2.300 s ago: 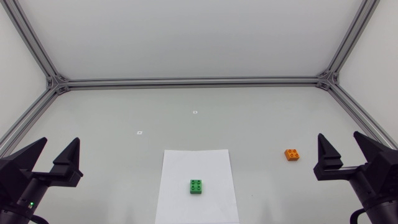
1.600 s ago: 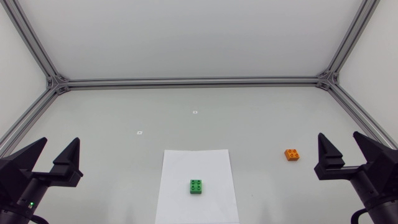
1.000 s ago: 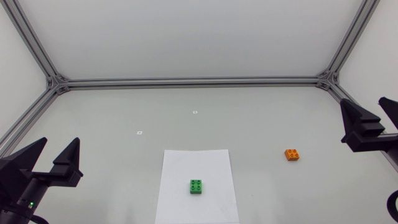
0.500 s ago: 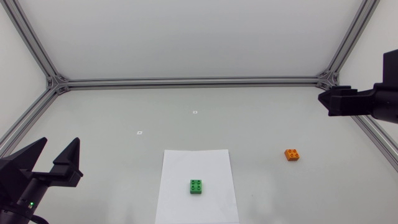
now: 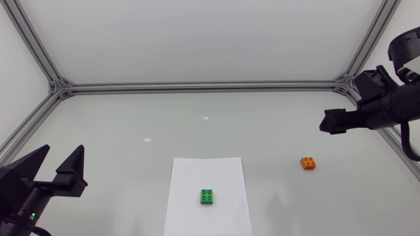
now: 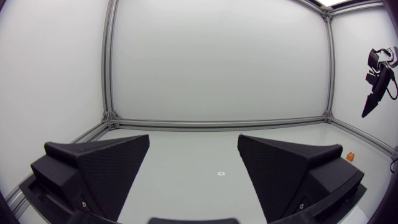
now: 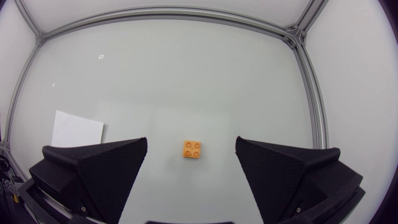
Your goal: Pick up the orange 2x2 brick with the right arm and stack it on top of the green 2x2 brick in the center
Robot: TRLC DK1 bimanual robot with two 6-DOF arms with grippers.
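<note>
- The right arm point(image 5: 392, 98) has lifted up from the near right corner of the table point(image 5: 131, 118). Its right gripper point(image 5: 330, 122) now hangs high over the right side.
- The head view shows this gripper end-on, so its fingers are hard to tell apart. The right wrist view shows them wide apart and holding nothing.
- The left gripper point(image 5: 63, 154) sits at the near left corner, fingers wide and empty.
- A white paper sheet point(image 5: 197, 172) lies at the near middle. In the right wrist view a finger hides most of it.
- The green brick point(image 5: 207, 196) sits on the paper. Only the head view shows it.
- The orange brick point(image 5: 308, 162) is small and square with four round bumps on top. It lies flat on the bare table, right of the paper and well apart from the green one.
- The right wrist view shows it down between the open fingers. In the left wrist view it is only a tiny dot.
</note>
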